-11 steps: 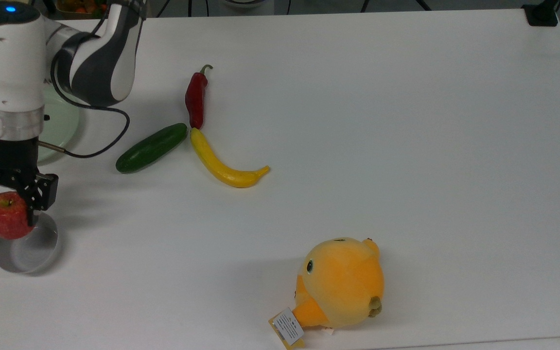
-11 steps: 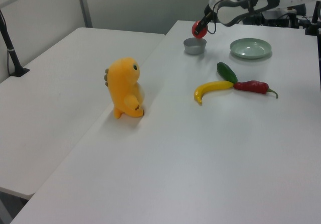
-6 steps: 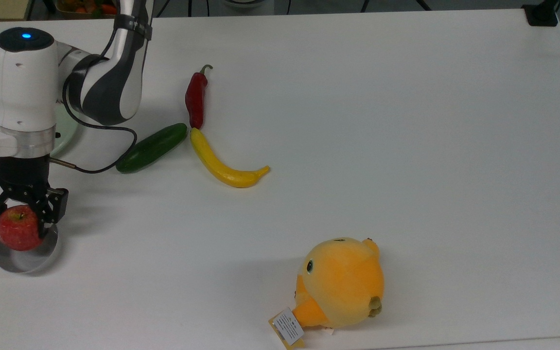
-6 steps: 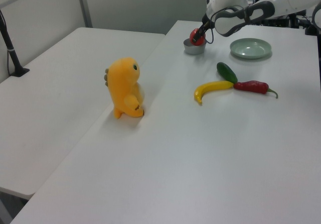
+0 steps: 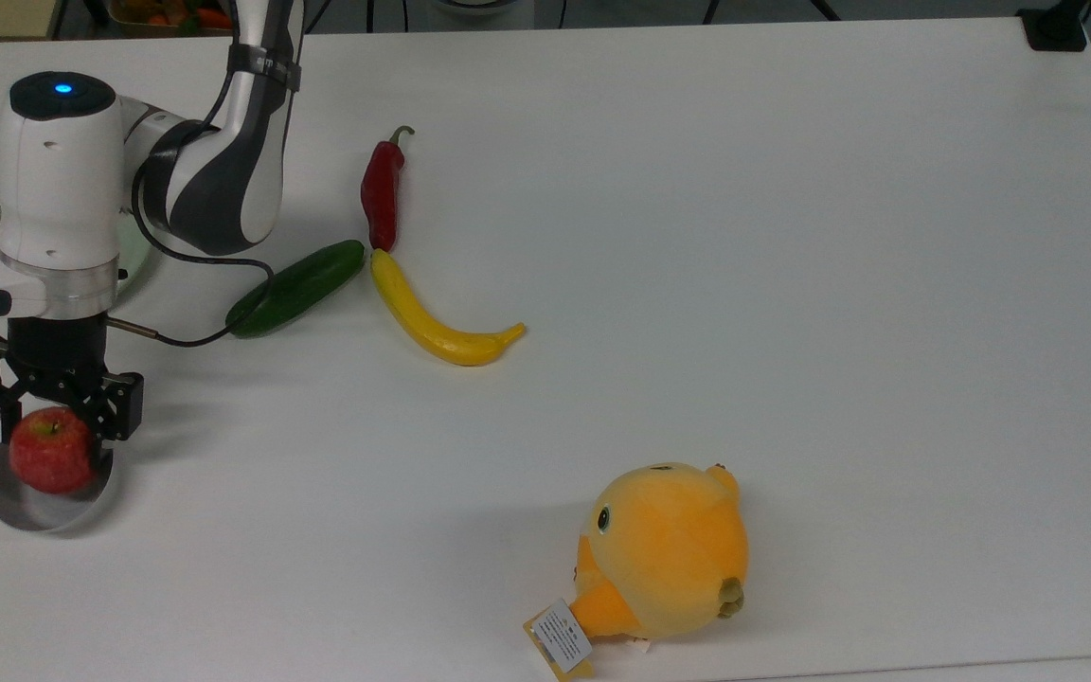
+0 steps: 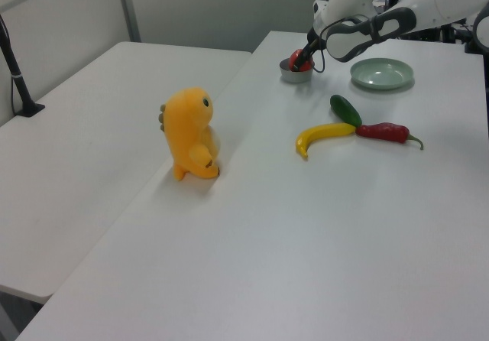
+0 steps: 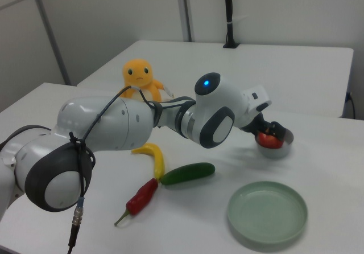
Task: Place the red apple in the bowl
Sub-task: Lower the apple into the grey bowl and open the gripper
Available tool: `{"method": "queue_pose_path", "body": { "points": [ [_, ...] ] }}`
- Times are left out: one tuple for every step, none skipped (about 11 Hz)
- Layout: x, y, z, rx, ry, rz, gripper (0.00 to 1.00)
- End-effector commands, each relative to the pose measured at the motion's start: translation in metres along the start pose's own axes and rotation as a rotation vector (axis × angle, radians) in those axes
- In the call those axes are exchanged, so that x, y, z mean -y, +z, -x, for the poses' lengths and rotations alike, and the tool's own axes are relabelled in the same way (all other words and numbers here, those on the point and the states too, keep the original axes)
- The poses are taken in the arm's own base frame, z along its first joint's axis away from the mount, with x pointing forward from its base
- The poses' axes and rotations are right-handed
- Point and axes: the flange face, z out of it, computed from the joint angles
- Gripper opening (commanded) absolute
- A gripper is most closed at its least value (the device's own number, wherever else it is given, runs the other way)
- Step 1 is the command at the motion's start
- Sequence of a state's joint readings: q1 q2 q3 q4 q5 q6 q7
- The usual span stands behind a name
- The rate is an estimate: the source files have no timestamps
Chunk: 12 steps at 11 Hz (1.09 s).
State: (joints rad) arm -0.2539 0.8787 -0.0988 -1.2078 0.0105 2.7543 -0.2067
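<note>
A: nearest in the top view is the orange plush toy (image 5: 664,549) sitting on the white worktop (image 5: 792,284), well apart from the action, just clutter here

B: then the middle group?

A: yellow banana (image 5: 441,317), green cucumber (image 5: 297,287), red chili (image 5: 382,189) with ends meeting at one spot, all untouched, not part of the job

B: and the far corner, top view's left?

A: tool (image 5: 53,417) wide, opening to let go of the red apple (image 5: 53,461) from above, a finger on each side with the apple down in the grey bowl (image 5: 39,507). Right view has the red apple (image 7: 268,140) down inside the bowl (image 7: 278,150) rim; can't tell if it touches the bottom. Pale green plate (image 6: 382,73) sits just beside the bowl, partly under the arm in the top view

B: vs a second ago?

A: then the apple was higher and hung over the bowl's far edge, toward the top view's left. Now it's lower and more over the middle. Grip wider than before, everything else unmoved

B: what's left?

A: my guess only finish the release and lift away
</note>
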Motion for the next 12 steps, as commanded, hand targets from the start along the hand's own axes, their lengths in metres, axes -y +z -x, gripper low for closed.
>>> {"method": "queue_pose_path", "body": {
  "points": [
    [0.003,-0.001,-0.006,-0.032,0.006,-0.002,1.0],
    [0.003,-0.001,-0.006,-0.039,0.006,-0.001,1.0],
    [0.0,-0.006,-0.009,-0.049,0.009,0.002,1.0],
    [-0.004,-0.017,-0.016,-0.063,0.015,0.005,1.0],
    [-0.006,-0.028,-0.023,-0.075,0.017,0.007,1.0],
    [-0.01,-0.044,-0.028,-0.081,0.022,0.007,1.0],
    [-0.017,-0.068,-0.038,-0.099,0.031,0.009,1.0],
    [-0.022,-0.097,-0.048,-0.108,0.037,0.01,1.0],
    [-0.028,-0.124,-0.056,-0.06,0.044,-0.006,1.0],
    [-0.03,-0.155,-0.065,0.012,0.049,-0.031,1.0],
    [-0.031,-0.194,-0.074,0.062,0.062,-0.062,1.0],
    [-0.033,-0.23,-0.078,0.117,0.069,-0.091,1.0]
  ]
}}
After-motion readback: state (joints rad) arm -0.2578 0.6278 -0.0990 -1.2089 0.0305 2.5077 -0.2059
